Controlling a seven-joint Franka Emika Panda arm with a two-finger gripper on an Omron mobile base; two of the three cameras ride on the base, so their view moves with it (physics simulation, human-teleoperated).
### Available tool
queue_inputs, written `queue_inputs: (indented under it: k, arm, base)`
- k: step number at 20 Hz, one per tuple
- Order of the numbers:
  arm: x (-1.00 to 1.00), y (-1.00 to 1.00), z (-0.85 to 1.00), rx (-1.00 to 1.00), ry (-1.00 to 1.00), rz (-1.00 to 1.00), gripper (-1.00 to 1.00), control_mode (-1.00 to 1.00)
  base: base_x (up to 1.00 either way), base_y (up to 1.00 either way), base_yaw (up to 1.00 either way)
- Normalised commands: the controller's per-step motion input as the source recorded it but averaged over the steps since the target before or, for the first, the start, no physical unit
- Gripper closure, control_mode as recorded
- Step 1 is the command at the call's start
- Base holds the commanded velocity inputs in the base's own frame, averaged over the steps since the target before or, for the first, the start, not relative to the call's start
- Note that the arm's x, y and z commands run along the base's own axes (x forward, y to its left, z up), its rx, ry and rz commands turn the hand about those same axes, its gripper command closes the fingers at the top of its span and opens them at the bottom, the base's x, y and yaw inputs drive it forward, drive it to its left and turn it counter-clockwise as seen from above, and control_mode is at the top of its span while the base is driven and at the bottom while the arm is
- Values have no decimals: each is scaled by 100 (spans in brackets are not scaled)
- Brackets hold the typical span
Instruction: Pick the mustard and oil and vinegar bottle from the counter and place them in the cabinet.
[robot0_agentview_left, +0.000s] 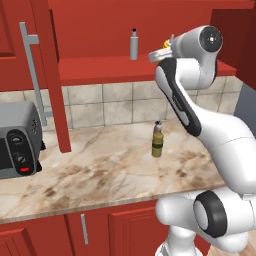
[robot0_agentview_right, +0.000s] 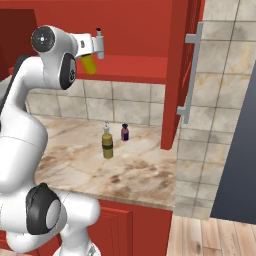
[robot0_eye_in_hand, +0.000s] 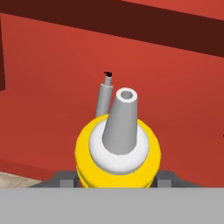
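The gripper (robot0_agentview_right: 89, 56) is clamped around the mustard (robot0_eye_in_hand: 117, 148), which is held tilted at the front edge of the cabinet (robot0_agentview_left: 115, 20) shelf, nozzle pointing up and back toward the hand camera. Behind the nozzle, a slim grey bottle (robot0_agentview_left: 134, 45) is seen upright on the red shelf. Below, on the counter (robot0_agentview_left: 100, 170), the oil and vinegar bottle (robot0_agentview_right: 107, 142) is left standing, with a tiny purple bottle (robot0_agentview_right: 124, 132) just beside it. A toaster oven (robot0_agentview_left: 19, 145) is placed at the counter's left end.
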Motion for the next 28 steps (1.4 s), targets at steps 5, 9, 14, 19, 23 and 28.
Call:
queue_inputs:
  k: [5, 9, 14, 19, 23, 28]
  arm:
    - [23, 0, -24, 0, 0, 0, 100, -100]
    - [23, 0, -11, 0, 0, 0, 100, -100]
    - [30, -5, -1, 0, -1, 0, 100, -100]
    - [31, -7, 0, 2, -2, 0, 100, -100]
    - [31, -3, 0, 3, 0, 0, 100, -100]
    - [27, -1, 0, 3, 0, 0, 100, -100]
  base:
    - [0, 0, 0]
    - [0, 0, 0]
    - [0, 0, 0]
    - [0, 0, 0]
    - [0, 0, 0]
    - [0, 0, 0]
